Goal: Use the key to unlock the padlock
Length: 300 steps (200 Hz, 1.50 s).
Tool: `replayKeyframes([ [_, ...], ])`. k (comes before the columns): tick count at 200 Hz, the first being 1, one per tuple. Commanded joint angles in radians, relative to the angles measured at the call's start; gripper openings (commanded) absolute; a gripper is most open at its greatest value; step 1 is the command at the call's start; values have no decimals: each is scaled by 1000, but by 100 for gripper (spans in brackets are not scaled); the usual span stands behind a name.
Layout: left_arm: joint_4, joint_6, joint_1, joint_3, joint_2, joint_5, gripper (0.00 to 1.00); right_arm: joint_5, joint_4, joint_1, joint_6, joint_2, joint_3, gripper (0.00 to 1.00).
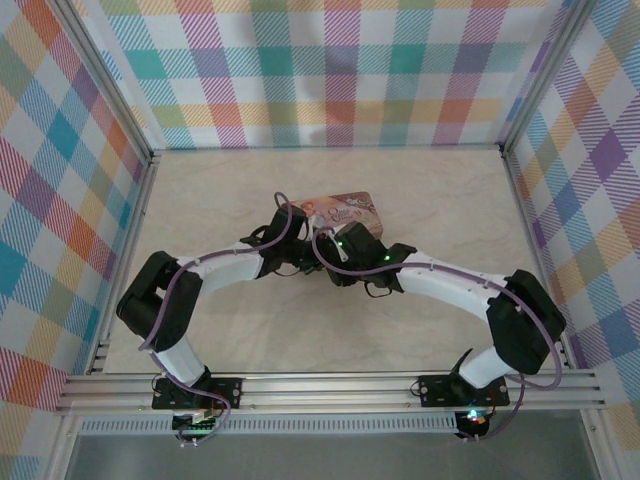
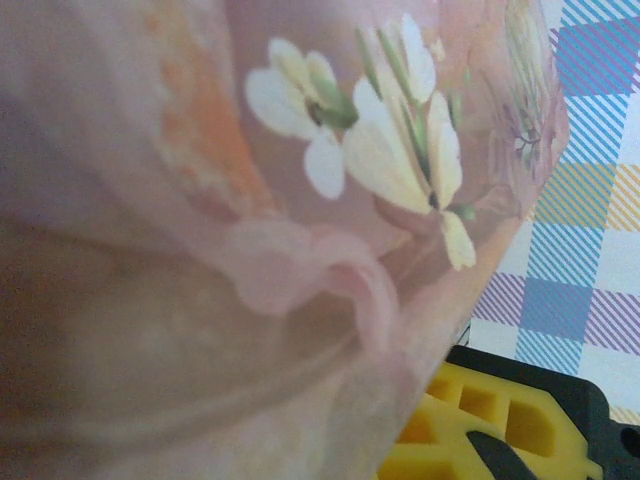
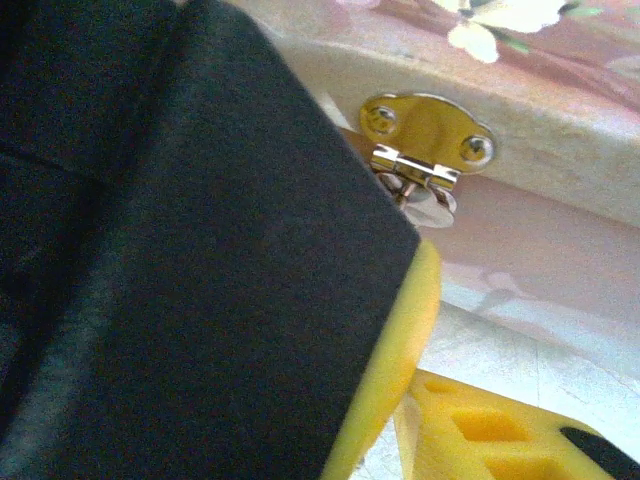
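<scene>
Lying along tin (image 3: 600,60) rim, brass hasp (image 3: 426,125)

One table (image 1: 200,200) carries it all. Two arms stand at its near edge, the left arm (image 1: 190,290) and the right arm (image 1: 470,290). Each ends in one claw, which makes two: the left claw (image 1: 300,228) and the right claw (image 1: 333,240), both near the table's middle. One tin (image 1: 350,208), pink and brown, lies there. Three plaid walls (image 1: 340,70) stand along the left, far and right edges.

The right wrist view shows one brass plate (image 3: 425,125) on the tin's side, bearing two rivets (image 3: 380,120), and two yellow fingers (image 3: 480,430). The left wrist view shows two white flowers (image 2: 300,120) painted on the tin.
</scene>
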Motion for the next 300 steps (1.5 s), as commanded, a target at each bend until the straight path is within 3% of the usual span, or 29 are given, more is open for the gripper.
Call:
replayKeyframes([
  [1,21,15,2,32,-45,38,2,19,-3,9,-20,19,40,36],
  [50,23,17,3,28,-48,38,2,6,-2,9,-28,26,40,0],
  [82,21,20,6,18,-51,31,2,-3,3,8,-25,23,31,0],
  [134,-6,28,6,-30,-53,-43,24,-53,58,9,2,26,-27,0],
  [186,-7,25,8,-78,-45,-98,33,-90,104,9,2,55,-67,0],
  [246,-35,20,8,-150,-90,-146,35,-129,148,9,-5,92,-91,0],
  [300,-130,47,21,-201,-225,-221,38,-137,164,9,-19,88,-113,0],
])
